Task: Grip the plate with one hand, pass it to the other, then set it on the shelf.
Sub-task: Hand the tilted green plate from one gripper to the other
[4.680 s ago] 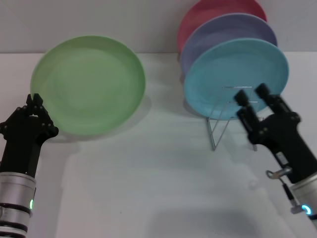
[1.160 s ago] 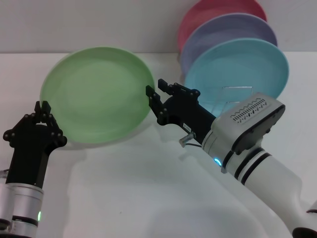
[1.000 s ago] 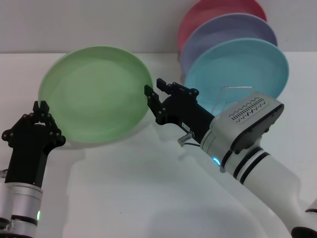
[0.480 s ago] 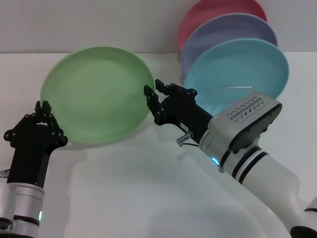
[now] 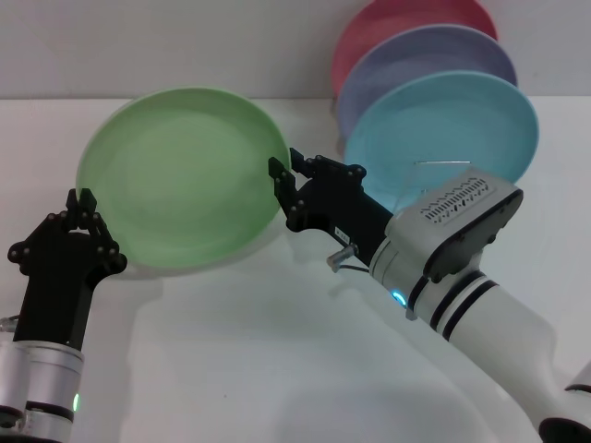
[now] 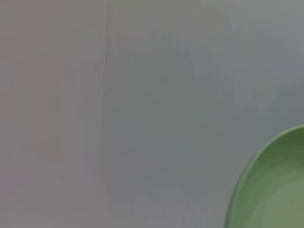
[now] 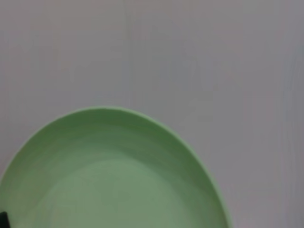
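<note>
The light green plate [image 5: 185, 175] is held up off the white table, tilted with its face toward me. My left gripper [image 5: 83, 201] is shut on its lower left rim. My right gripper [image 5: 288, 166] reaches across from the right, closed, with its fingers on either side of the plate's right rim. The plate also shows in the left wrist view [image 6: 275, 190] and the right wrist view [image 7: 109, 180]. The wire shelf [image 5: 441, 163] stands at the back right, mostly hidden behind my right arm and the plates in it.
The shelf holds a light blue plate [image 5: 443, 129] in front, a lavender plate [image 5: 425, 51] behind it and a red plate [image 5: 406, 14] at the back. The white table [image 5: 231, 369] spreads in front. A grey wall is behind.
Since the earliest frame the left gripper has kept hold of the green plate and the right arm has swung left to its right rim. Over the last second the right gripper crept slightly left.
</note>
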{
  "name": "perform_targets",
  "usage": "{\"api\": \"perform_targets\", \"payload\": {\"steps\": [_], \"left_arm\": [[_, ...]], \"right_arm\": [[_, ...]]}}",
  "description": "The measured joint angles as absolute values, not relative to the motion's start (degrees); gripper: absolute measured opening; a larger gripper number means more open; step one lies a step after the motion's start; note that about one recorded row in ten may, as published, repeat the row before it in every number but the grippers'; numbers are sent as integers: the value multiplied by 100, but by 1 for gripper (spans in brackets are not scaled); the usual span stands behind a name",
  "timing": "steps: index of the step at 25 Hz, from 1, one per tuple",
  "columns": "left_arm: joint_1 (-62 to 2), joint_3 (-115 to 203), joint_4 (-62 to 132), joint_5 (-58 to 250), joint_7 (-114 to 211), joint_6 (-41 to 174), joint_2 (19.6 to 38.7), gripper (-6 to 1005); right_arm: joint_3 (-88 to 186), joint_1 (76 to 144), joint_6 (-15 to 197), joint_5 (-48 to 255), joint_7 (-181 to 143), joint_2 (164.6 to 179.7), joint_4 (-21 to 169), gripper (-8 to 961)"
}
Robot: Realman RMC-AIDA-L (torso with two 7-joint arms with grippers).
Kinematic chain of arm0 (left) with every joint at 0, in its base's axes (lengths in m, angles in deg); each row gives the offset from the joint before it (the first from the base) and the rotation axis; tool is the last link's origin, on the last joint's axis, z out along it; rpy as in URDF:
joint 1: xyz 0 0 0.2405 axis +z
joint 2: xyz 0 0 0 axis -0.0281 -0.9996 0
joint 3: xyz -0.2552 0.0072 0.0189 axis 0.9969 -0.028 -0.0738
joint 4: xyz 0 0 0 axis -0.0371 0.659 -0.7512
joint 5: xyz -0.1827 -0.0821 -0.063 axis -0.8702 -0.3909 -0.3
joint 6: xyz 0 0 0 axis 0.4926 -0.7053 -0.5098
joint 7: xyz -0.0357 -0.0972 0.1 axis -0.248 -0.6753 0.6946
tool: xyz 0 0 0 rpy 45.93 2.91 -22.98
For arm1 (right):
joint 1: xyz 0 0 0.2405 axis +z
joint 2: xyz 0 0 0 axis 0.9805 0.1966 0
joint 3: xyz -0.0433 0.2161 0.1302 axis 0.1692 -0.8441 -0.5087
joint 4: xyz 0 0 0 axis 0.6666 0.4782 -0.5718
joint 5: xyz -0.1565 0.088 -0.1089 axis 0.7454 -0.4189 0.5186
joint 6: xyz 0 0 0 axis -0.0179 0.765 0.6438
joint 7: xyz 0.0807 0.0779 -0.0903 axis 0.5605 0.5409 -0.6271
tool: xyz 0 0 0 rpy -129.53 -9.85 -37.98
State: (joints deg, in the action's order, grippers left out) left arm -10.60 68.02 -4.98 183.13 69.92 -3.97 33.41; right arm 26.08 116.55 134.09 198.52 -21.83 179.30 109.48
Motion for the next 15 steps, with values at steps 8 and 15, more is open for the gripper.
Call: {"api": "perform_targets", "payload": {"steps": [8,15], "left_arm": [[-1057,6794,-495,18313,6992,-397,3341,34],[-1060,6789,-485,18313,6988,-397,3341,34]], "right_arm": [[2561,11655,13388,19852,-2184,17930,10951,199],[2527,11661,13314,19852,-2183,17930,10956,171]]}}
